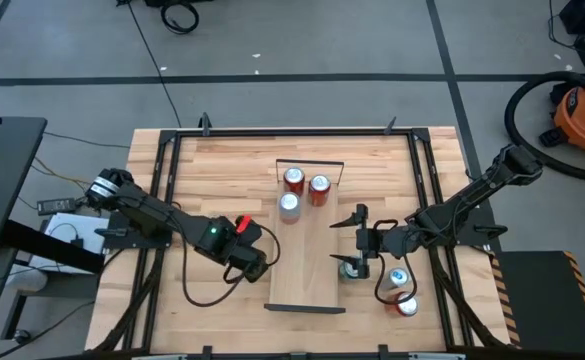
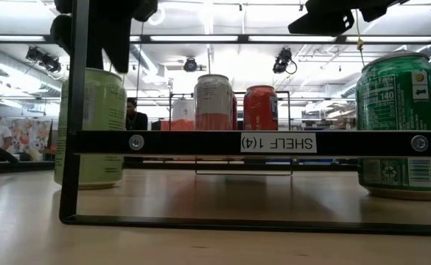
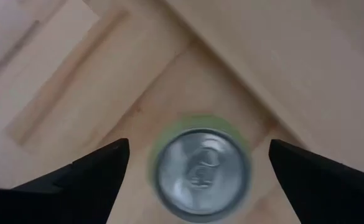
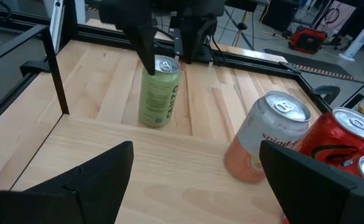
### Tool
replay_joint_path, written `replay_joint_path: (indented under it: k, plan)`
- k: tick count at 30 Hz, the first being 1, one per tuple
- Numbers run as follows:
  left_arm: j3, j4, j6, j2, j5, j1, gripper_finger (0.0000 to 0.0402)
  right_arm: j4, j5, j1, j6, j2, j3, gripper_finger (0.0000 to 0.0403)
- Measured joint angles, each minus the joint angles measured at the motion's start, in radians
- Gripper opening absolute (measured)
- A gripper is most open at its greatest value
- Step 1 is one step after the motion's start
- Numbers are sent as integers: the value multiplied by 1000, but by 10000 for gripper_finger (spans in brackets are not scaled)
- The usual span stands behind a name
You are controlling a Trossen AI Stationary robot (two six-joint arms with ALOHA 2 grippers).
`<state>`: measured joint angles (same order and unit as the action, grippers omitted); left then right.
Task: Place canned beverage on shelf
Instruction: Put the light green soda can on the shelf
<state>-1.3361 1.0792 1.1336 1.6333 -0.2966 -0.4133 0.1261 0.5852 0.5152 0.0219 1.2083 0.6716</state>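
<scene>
At the left long edge of the shelf (image 1: pixel 307 285), left gripper (image 3: pixel 199 143) poised straight above a light green can (image 4: pixel 159 96), fingers (image 3: pixel 101 171) spread wide on either side of the can top and touching neither side. Can upright and released, base at the very border of the light plank; not possible to tell whether wholly on the plank. Across the plank, right gripper (image 4: pixel 196 144) hanging over the shelf's right side, jaws apart, gripping nothing, facing the light green can. Just beside that gripper, toward the near end, a dark green can (image 2: pixel 403 125) upright at the shelf's right edge; on or off the plank not determinable. At the far end of the shelf, three upright cans in a tight cluster: a pale pink can (image 4: pixel 266 140), a red can (image 4: pixel 340 143) and a third can (image 1: pixel 294 180). On the slatted tabletop (image 1: pixel 222 160), right of the shelf, two further cans: a blue-topped can (image 1: pixel 399 278) and a red-sided can (image 1: pixel 407 305), close together. Across the near short end, a black rail (image 2: pixel 200 141) carrying a white label (image 2: pixel 278 142), crossing in front of all cans in the low view. Beyond the table, an orange vacuum (image 1: pixel 584 110) on the floor and a person (image 2: pixel 132 114) in the background.
</scene>
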Motion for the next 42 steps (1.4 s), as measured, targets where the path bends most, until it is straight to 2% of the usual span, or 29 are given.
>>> replay_joint_path:
  k: [7, 13, 16, 21, 24, 32, 42]
  plan:
    - [1, 21, 0, 21, 49, -27, 398, 1, -1, 0, 0, 0, 0, 360]
    - [1, 11, -41, 57, 51, -36, 392, 0, -1, 0, 4, 1, 0, 360]
    - [1, 15, -81, 62, 51, -34, 372, 1, -2, 0, 4, 1, 0, 360]
    - [1, 18, -133, 61, 55, -32, 316, 0, -2, 0, 4, 1, 0, 360]
    - [-1, 19, -220, 60, 64, -32, 292, 0, -2, 0, 4, 1, 0, 360]
    - [2, 66, -495, -10, 162, -11, 301, 4, -3, 0, 2, 1, 0, 360]
    - [1, -70, -765, -108, 142, 83, 303, 8, -2, 0, 31, 1, 0, 360]
